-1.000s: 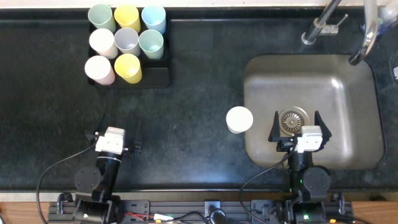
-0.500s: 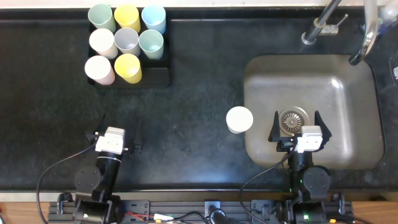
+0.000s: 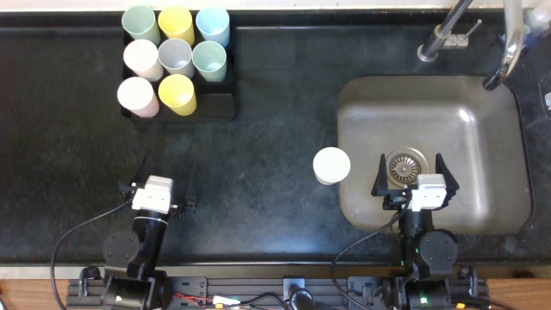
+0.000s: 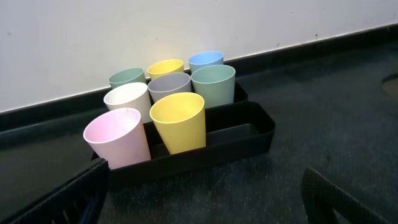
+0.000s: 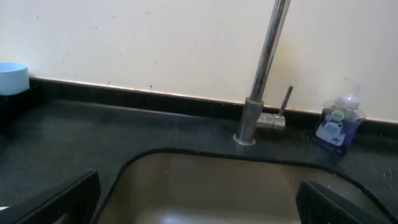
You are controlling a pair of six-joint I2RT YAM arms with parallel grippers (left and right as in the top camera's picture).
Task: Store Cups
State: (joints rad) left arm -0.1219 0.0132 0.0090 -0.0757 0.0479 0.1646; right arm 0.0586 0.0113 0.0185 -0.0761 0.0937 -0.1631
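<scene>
A black tray [image 3: 220,107] stands at the counter's back left and holds several cups: pink [image 3: 138,96], yellow [image 3: 177,93], white, grey, green and blue. Its front right slot is bare. One lone white cup [image 3: 331,165] stands on the counter beside the sink's left edge. My left gripper [image 3: 164,170] rests low at the front left, open and holding nothing, and faces the tray [image 4: 249,134] and its pink cup [image 4: 118,137]. My right gripper [image 3: 411,164] sits open over the sink's front part, right of the white cup. The blue cup [image 5: 12,76] peeks in at the right wrist view's edge.
The steel sink [image 3: 482,129] fills the right side, with its drain [image 3: 406,165] just ahead of my right gripper. A faucet [image 5: 264,74] rises behind it, and a soap bottle [image 5: 337,124] stands by the wall. Dark counter lies between tray and sink.
</scene>
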